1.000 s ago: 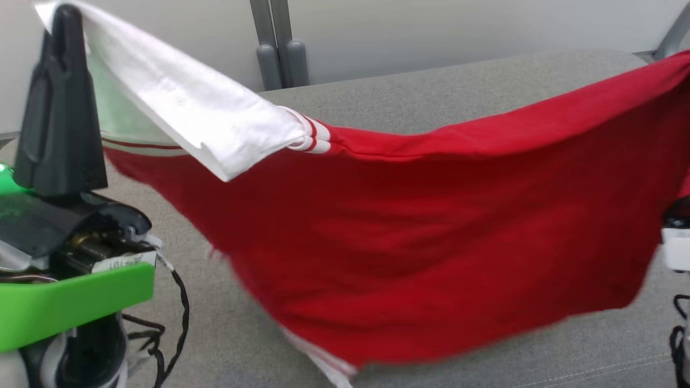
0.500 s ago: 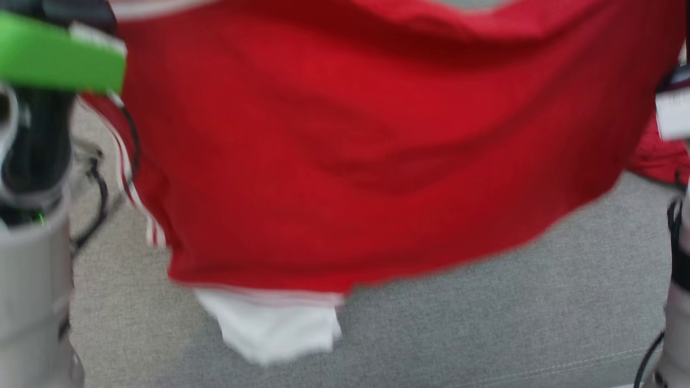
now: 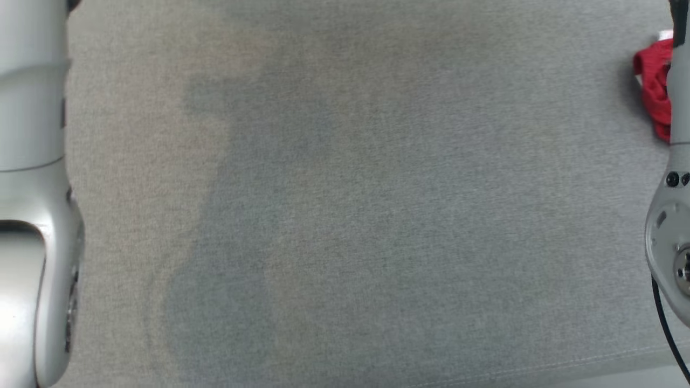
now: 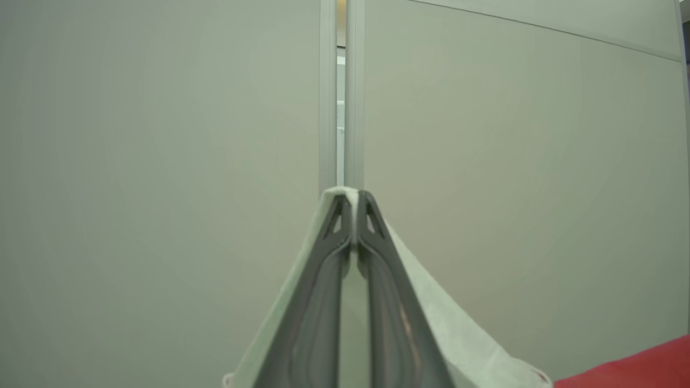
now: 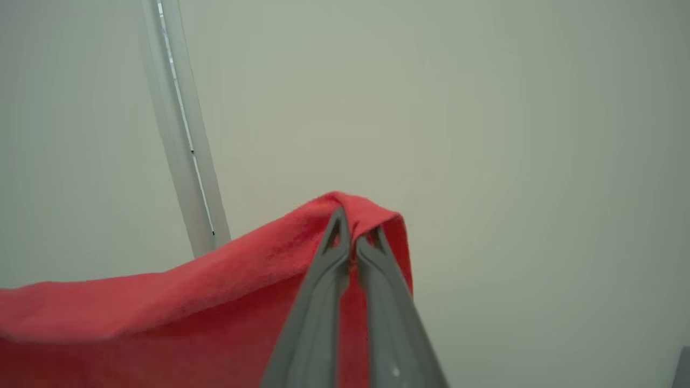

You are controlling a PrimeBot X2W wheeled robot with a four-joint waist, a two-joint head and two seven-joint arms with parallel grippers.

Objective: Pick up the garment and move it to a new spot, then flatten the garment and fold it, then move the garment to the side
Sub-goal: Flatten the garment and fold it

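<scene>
White section (image 4: 431,307) of the red-and-white fabric garment (image 5: 161,312) is being pinched by the left gripper (image 4: 353,203), fingers fully clenched on it. A red fold is being clamped likewise by the right gripper (image 5: 356,229). Garment is being held up against pale wall panels (image 4: 512,161), a separate red bunch lying beside the right arm (image 3: 674,215) on the grey upholstered surface (image 3: 345,215).

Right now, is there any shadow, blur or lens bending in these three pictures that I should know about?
Head view: a broad soft shadow darkens the middle of the grey upholstered surface; no glare. Left wrist view: sharp, but the top edge of the wall panel bows from the wide lens. Right wrist view: the right end effector and the garment look soft, and the post curves.
</scene>
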